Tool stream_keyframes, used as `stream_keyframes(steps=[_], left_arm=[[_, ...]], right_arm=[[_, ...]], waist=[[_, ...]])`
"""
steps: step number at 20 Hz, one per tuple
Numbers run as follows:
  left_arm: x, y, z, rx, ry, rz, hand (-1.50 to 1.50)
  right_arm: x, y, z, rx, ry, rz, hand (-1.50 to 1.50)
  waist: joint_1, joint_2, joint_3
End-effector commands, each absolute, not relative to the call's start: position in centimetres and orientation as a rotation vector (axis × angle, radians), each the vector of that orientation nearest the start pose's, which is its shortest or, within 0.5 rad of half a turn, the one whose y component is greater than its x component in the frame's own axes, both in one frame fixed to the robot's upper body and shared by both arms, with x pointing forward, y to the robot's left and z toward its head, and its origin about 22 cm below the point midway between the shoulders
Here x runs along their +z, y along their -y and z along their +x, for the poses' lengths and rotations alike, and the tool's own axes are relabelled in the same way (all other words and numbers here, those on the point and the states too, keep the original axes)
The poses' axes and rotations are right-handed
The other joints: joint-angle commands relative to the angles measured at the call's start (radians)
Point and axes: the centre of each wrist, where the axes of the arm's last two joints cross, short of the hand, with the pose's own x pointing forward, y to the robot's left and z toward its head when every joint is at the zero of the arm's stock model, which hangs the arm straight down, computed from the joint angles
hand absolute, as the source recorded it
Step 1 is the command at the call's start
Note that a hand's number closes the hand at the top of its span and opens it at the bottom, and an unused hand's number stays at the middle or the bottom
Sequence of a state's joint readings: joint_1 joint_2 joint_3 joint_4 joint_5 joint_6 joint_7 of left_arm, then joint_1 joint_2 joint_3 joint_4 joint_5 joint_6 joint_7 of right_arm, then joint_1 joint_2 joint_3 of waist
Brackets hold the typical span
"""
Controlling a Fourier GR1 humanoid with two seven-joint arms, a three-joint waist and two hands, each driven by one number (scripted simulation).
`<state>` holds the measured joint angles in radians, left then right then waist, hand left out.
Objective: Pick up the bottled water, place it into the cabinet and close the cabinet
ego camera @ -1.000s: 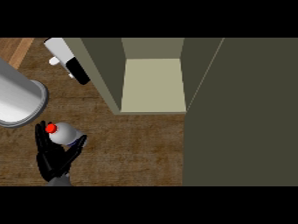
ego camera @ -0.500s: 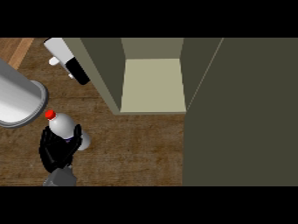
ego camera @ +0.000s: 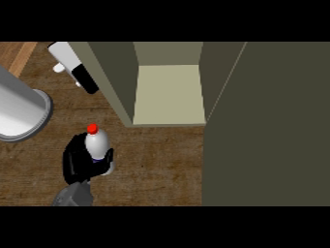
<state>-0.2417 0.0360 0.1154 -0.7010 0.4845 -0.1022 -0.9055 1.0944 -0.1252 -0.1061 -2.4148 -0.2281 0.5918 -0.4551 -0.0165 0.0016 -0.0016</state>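
Observation:
The bottled water, white with a red cap, is held a little off the wooden counter at the lower left. My left hand is shut on it, palm on its left side and fingers curled round its lower body, the base showing below them. The cabinet stands open just beyond and to the right, its pale shelf floor bare. Its dark door is swung wide and fills the right side of the view. My right hand does not show.
A large grey cylinder slants in from the left edge, close to the bottle. A white and black object sits by the cabinet's left wall. Bare counter lies between the bottle and the cabinet's front edge.
My hand has carried the bottle mainly to the right, toward the cabinet opening. The bottle now stands more upright in the hand. The cabinet door has not moved.

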Motion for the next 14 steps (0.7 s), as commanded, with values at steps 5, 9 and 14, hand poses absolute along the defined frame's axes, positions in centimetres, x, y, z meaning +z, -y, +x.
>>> stream_keyframes(steps=[5,9,14], left_arm=[[-11.1,-23.2,26.1,0.389,1.849,-0.274,1.50],[-9.2,-19.5,25.1,0.314,1.890,-0.322,1.50],[-4.4,-16.9,25.0,0.271,1.889,-0.399,1.50]], right_arm=[[13.9,28.5,-0.2,0.207,1.917,0.136,-1.50],[12.8,29.3,0.3,0.221,1.910,0.134,-1.50],[12.2,29.5,0.4,0.191,1.899,0.146,-1.50]], waist=[[0.013,-0.005,0.001],[0.022,-0.007,0.002],[0.023,-0.007,0.002]])
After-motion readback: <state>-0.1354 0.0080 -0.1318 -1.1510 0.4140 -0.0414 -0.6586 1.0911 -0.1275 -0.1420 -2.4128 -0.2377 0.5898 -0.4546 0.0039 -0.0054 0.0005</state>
